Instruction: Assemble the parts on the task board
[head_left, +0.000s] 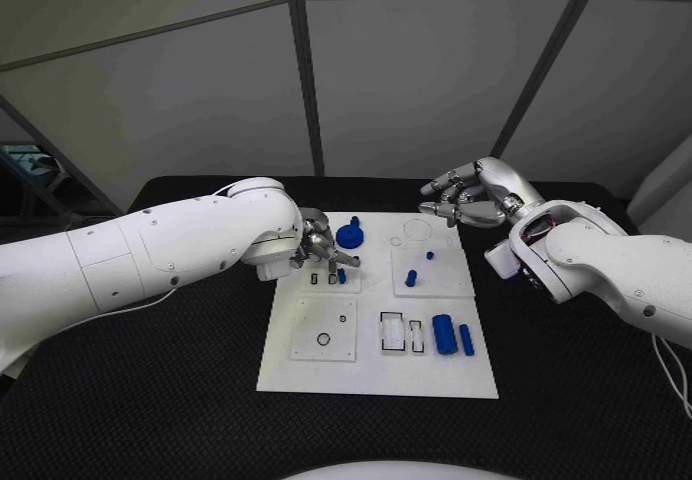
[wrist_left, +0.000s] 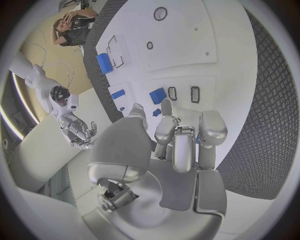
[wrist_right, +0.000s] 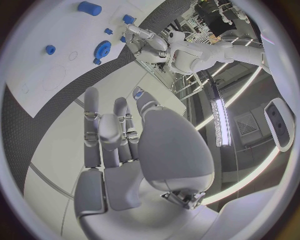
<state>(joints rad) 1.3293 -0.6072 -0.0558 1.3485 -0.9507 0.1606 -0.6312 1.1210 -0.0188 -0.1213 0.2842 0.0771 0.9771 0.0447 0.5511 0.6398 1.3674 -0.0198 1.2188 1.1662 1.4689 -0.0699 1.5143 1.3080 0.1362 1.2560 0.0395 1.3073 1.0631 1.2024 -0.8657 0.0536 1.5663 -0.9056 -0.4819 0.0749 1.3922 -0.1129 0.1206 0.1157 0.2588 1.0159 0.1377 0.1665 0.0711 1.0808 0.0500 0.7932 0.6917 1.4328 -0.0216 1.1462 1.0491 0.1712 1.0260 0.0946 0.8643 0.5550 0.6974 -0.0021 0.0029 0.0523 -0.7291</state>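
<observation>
I see my left hand (head_left: 320, 250) pinching a small blue part (head_left: 340, 273) at mid-frame on the task board (head_left: 378, 375); my right hand (head_left: 473, 196), upper right, hovers part open, empty

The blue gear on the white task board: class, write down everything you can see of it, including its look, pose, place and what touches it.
The blue gear is a small toothed wheel of matt blue plastic, as it looks, with a raised hub at its middle. It lies flat near the far edge of the white task board, just right of the left hand, whose fingers reach down beside it; contact cannot be told. In the right wrist view its toothed rim shows plainly.
</observation>
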